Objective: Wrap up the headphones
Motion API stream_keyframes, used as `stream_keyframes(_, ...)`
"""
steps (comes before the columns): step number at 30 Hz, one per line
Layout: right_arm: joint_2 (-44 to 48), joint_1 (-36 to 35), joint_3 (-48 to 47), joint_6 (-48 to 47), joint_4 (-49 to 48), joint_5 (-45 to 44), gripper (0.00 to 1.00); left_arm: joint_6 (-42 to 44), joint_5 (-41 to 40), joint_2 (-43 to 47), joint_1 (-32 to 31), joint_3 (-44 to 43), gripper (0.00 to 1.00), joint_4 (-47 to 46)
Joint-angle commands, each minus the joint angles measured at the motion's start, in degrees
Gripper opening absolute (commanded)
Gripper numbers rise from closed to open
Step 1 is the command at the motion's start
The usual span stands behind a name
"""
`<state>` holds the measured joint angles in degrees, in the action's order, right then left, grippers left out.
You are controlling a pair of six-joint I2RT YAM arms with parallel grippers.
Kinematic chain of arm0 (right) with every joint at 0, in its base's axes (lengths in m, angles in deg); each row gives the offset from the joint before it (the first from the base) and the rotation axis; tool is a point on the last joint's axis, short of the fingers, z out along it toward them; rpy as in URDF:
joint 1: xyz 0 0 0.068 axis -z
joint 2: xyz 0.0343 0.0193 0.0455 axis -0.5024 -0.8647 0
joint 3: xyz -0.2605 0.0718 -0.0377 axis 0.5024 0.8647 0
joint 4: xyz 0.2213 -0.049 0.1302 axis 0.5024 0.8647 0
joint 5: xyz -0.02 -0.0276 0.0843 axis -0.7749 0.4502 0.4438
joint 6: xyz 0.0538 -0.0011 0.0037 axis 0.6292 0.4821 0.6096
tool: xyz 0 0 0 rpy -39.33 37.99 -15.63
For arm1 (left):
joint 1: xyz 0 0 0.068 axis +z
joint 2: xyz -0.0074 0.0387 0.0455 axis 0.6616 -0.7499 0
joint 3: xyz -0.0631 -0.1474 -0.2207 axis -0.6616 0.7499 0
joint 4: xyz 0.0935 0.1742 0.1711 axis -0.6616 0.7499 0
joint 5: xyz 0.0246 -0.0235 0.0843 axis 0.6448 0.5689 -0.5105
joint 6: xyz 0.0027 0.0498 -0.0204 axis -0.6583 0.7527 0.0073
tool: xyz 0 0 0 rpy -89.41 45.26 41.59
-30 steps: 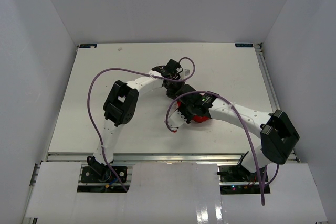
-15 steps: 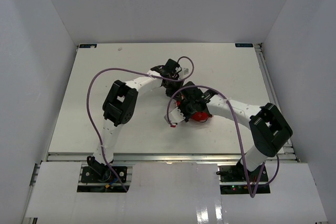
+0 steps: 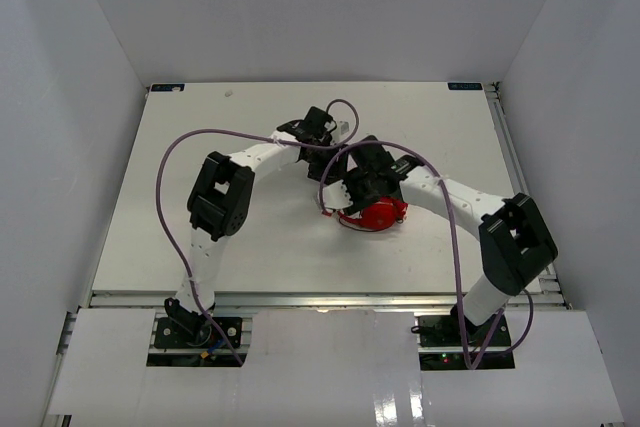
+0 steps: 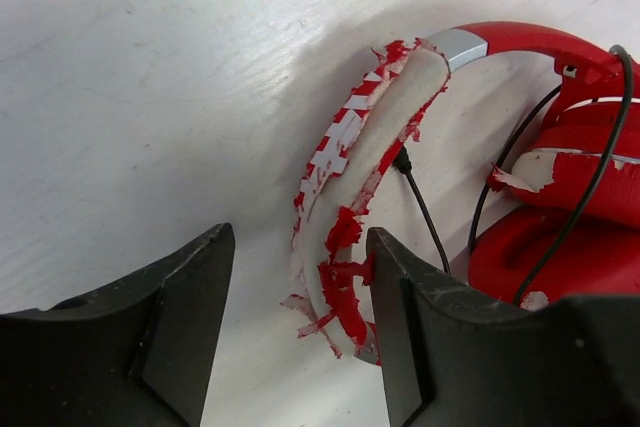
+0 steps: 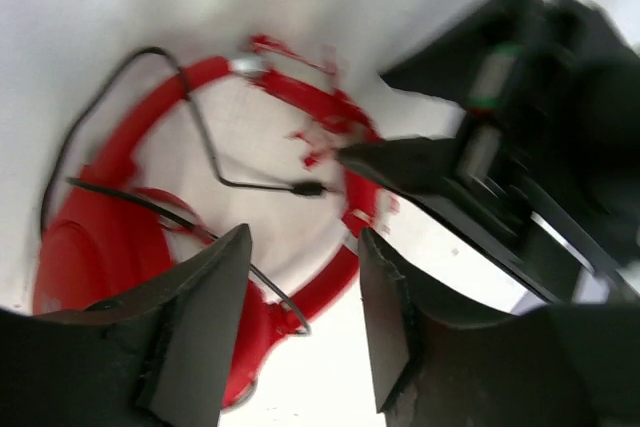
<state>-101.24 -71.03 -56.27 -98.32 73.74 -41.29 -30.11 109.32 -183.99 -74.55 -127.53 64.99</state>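
Observation:
The red headphones (image 3: 378, 214) lie on the white table (image 3: 200, 197) near its middle. In the left wrist view the peeling red-and-white headband (image 4: 365, 142) curves down between my open fingers, close against the right finger (image 4: 410, 317), with the ear cups (image 4: 575, 217) at the right. The thin black cable (image 4: 422, 209) crosses the cups. My left gripper (image 4: 300, 239) (image 3: 327, 169) is open around the headband's end. My right gripper (image 5: 303, 237) (image 3: 348, 197) hovers open over the headband (image 5: 330, 107), nothing between its fingers. The cable's plug (image 5: 310, 189) lies inside the band's loop.
Thick purple arm cables (image 3: 180, 162) loop over the left and middle of the table. The left gripper's black body (image 5: 480, 167) crowds the right of the right wrist view, close to the right fingers. White walls enclose the table on three sides.
Both grippers have gone from shut to open. The right arm has swung toward the back, and the red ear cups now show beside it.

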Motion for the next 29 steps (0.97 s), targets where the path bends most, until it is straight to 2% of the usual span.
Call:
stream_keyframes(1, 5.9, 3.3, -8.5, 8.5, 1.5, 6.0, 0.55, 0.4, -1.6, 8.2, 1.3, -0.4, 0.71, -0.9)
stream_keyframes(3, 7.5, 5.0, -10.3, 13.2, 1.8, 8.6, 0.6, 0.6, -2.3, 9.5, 1.7, -0.7, 0.76, -1.1)
stream_keyframes(4, 8.6, 6.5, -11.0, 17.0, 1.7, 10.9, 0.66, 0.8, -2.5, 10.6, 2.0, -0.7, 0.79, -1.1)
stream_keyframes(5, 9.5, 8.2, -11.3, 21.0, 1.5, 13.0, 0.82, 1.1, -2.9, 11.1, 2.3, -0.6, 0.8, -1.3)
stream_keyframes(6, 10.1, 9.7, -11.6, 23.0, 1.2, 14.7, 0.9, 1.5, -3.3, 11.8, 2.4, -0.4, 0.82, -1.6)
stream_keyframes(8, 11.0, 13.7, -11.3, 34.5, 0.1, 17.1, 0.9, 2.3, -4.3, 16.0, 2.8, 1.4, 0.86, -3.0)
stream_keyframes(10, 11.7, 20.9, -10.1, 44.9, -0.8, 22.0, 0.9, 3.6, -5.5, 20.3, 3.1, 5.7, 0.9, -5.8)
stream_keyframes(13, 15.2, 30.6, -5.6, 59.6, -3.7, 27.3, 0.9, 4.2, -5.5, 33.6, 3.1, 17.0, 0.95, -16.6)
stream_keyframes(15, 18.3, 33.9, -0.5, 66.7, -8.6, 24.9, 0.9, 3.2, -5.2, 43.8, 3.2, 29.4, 0.98, -25.3)
stream_keyframes(18, 24.9, 36.3, 6.3, 68.7, -15.5, 13.8, 0.9, -0.3, -3.8, 52.6, 3.5, 46.1, 0.98, -35.1)
stream_keyframes(21, 32.2, 37.0, 12.5, 71.6, -21.4, 5.7, 0.9, -3.4, -2.4, 61.4, 3.8, 56.4, 0.98, -41.4)
stream_keyframes(24, 36.7, 37.1, 15.8, 74.5, -23.1, 2.1, 0.9, -4.5, -2.9, 64.3, 3.9, 60.0, 0.98, -41.8)
stream_keyframes(29, 39.1, 37.1, 18.2, 76.0, -23.0, 0.3, 0.9, -4.3, -3.0, 64.9, 4.0, 58.8, 0.98, -39.2)
